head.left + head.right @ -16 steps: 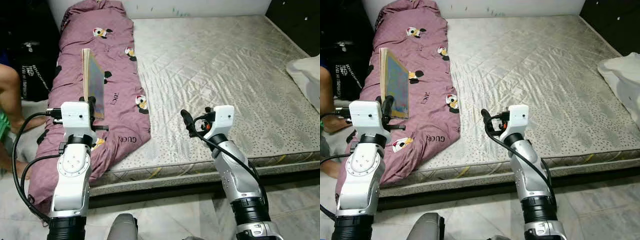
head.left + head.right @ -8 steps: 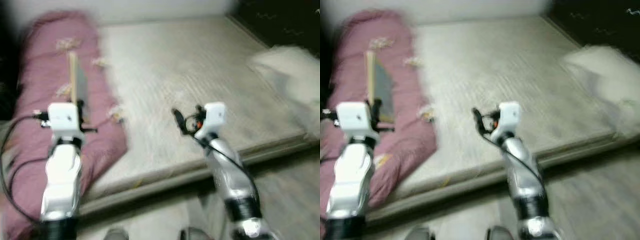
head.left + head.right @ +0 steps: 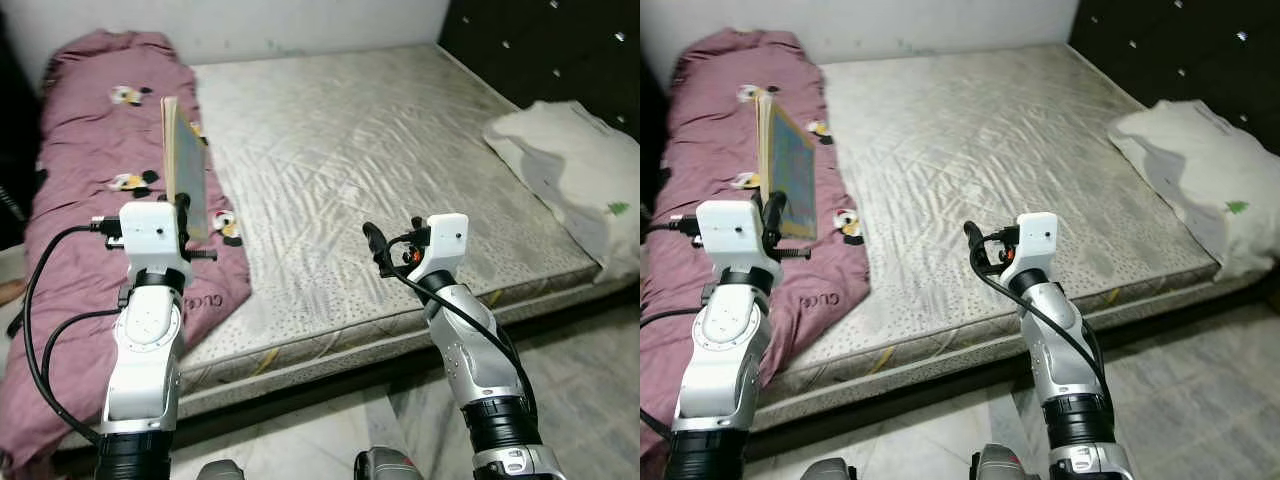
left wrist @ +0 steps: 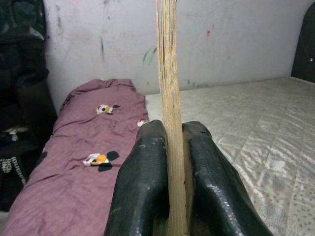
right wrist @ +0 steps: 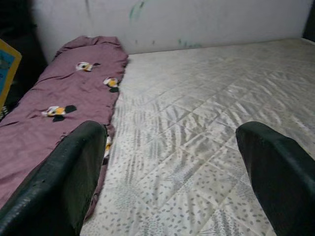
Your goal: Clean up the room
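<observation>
Black fingers of the left gripper (image 4: pixel 170 196) are clamped on the lower edge of a thin book (image 3: pixel 184 168), which stands upright and edge-on above the gripper at about 10 o'clock in the head views. In the left wrist view the book's pale page edges rise straight up between the two fingers (image 4: pixel 140 187), which press against both covers. One cover shows blue in the right eye view.

Beneath and beyond the book lies a mauve blanket (image 3: pixel 90 130) with small cartoon prints, stretched along the left side of the mattress (image 3: pixel 360 150) from 9 to 11 o'clock and hanging over the near edge. The mattress is a bare, quilted grey-beige and runs back to a white wall (image 4: pixel 236 39) at 12 o'clock.

At about 3 o'clock the right gripper (image 5: pixel 172 172) is held over the near edge of the mattress, its fingers (image 5: pixel 69 177) spread wide apart and holding nothing. A white pillow (image 3: pixel 570 170) lies on the far right side of the mattress at 2 o'clock, next to a dark tufted panel (image 3: pixel 540 40). Grey tiled floor (image 3: pixel 590 370) shows in front of the bed at 4 o'clock.
</observation>
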Available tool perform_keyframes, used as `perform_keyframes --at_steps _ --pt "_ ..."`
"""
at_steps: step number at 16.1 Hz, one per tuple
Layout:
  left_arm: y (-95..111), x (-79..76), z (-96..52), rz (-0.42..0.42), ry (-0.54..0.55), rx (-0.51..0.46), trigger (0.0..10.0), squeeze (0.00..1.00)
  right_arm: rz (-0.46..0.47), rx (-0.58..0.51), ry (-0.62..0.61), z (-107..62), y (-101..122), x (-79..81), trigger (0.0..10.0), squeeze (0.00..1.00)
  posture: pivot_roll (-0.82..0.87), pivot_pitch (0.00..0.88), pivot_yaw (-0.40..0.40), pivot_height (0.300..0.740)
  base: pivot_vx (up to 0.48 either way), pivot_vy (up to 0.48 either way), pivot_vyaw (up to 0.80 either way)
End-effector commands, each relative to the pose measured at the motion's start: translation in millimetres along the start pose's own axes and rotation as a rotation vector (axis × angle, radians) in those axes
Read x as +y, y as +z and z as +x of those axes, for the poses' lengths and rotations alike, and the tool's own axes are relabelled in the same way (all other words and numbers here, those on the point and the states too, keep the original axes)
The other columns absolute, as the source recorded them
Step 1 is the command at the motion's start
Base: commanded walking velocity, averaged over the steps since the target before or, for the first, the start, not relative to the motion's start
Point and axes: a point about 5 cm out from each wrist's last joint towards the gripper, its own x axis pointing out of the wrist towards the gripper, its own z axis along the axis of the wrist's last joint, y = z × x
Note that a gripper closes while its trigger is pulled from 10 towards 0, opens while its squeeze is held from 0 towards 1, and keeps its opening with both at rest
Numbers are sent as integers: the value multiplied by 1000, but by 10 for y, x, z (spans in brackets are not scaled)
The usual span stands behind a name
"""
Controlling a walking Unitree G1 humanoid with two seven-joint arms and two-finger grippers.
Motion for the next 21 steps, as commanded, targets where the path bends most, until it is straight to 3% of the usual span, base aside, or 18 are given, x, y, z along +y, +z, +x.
perform_keyframes --at_steps 1,6,8,17,21 --pt "116 -33 14 3 -9 -54 10000 0 -15 -23 -4 0 57 -26 10000 0 -27 52 -13 740 0 0 0" --pt "-20 -19 -82 34 28 7 10000 0 -27 -19 12 -9 42 -11 10000 0 -29 44 -13 740 0 0 768" --pt "-94 18 -136 -14 46 49 10000 0 -27 -16 12 -18 31 -20 10000 0 -28 39 -14 740 0 0 741" --pt "-65 2 -119 -50 -14 16 10000 0 -34 -17 21 18 37 -15 10000 0 -27 23 -19 740 0 0 0" --pt "-49 -20 -116 -62 -27 9 10000 0 -36 -20 23 26 47 -12 10000 0 -27 21 -21 740 283 0 0"
